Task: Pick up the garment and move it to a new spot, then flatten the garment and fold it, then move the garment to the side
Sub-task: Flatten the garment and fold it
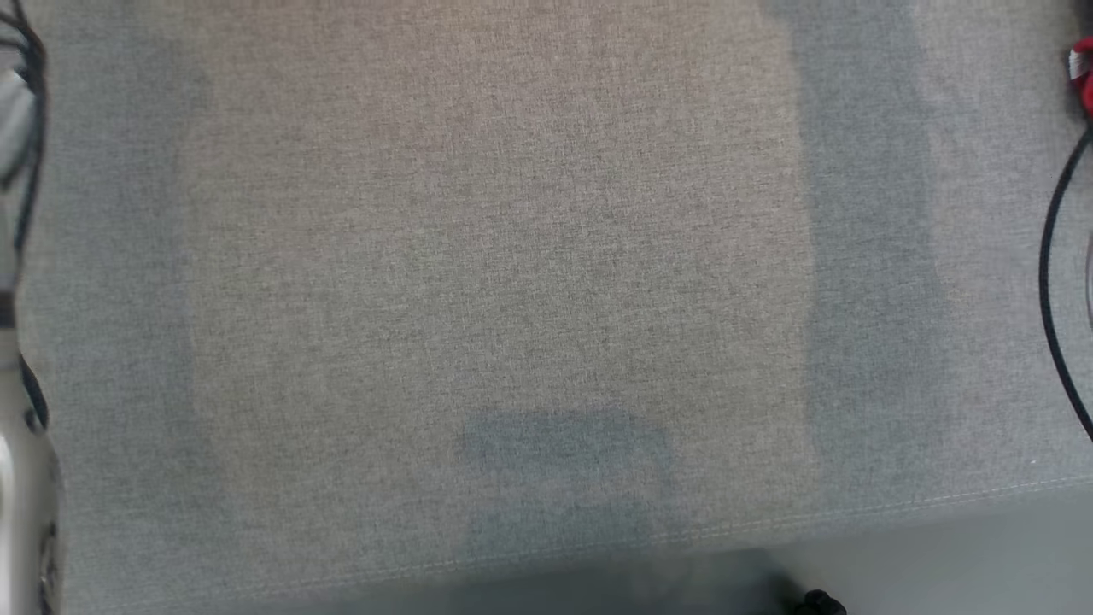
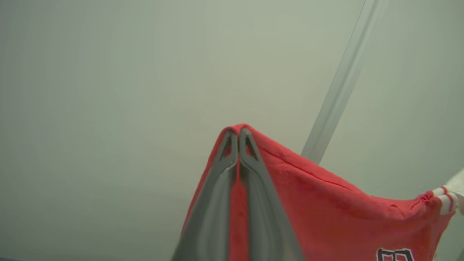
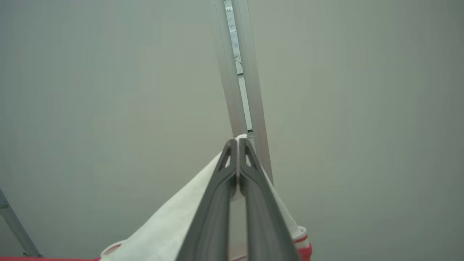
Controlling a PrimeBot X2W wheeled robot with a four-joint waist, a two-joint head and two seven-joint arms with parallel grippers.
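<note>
In the head view, dark cables (image 1: 30,128) hang along the 9 o'clock edge; the grey cloth-covered bench (image 1: 512,256) spreads across the middle, its stitched front edge running towards 4 o'clock; a patch of pale floor (image 1: 965,555) lies at 5 o'clock, with a small dark object (image 1: 820,604) on the bottom edge that is too cut off to identify; a black cable (image 1: 1046,282) curves down the 3 o'clock edge, and above it, at 2 o'clock, is a red and white sliver (image 1: 1083,77) too small to name for certain.

In the left wrist view, the left gripper (image 2: 238,136) stands at centre with its fingers pressed together, pinching a peak of the red garment (image 2: 326,210); the cloth hangs from that peak and stretches away towards 4 o'clock, lifted clear against a pale wall (image 2: 108,90); black-outlined lettering (image 2: 395,255) shows at 5 o'clock; a white sleeve with red stripes (image 2: 444,197) sits at the 4 o'clock edge; a pale metal strip (image 2: 340,83) slants up to 1 o'clock.

In the right wrist view, a grey strut (image 3: 14,224) crosses at 8 o'clock; the white sleeve fabric spreads towards 7 o'clock; the right gripper (image 3: 238,145), fingers closed, holds that fabric at its tip; twin pale rails (image 3: 235,72) rise to 12 o'clock; a red-striped cuff (image 3: 301,239) hangs at 5 o'clock.
</note>
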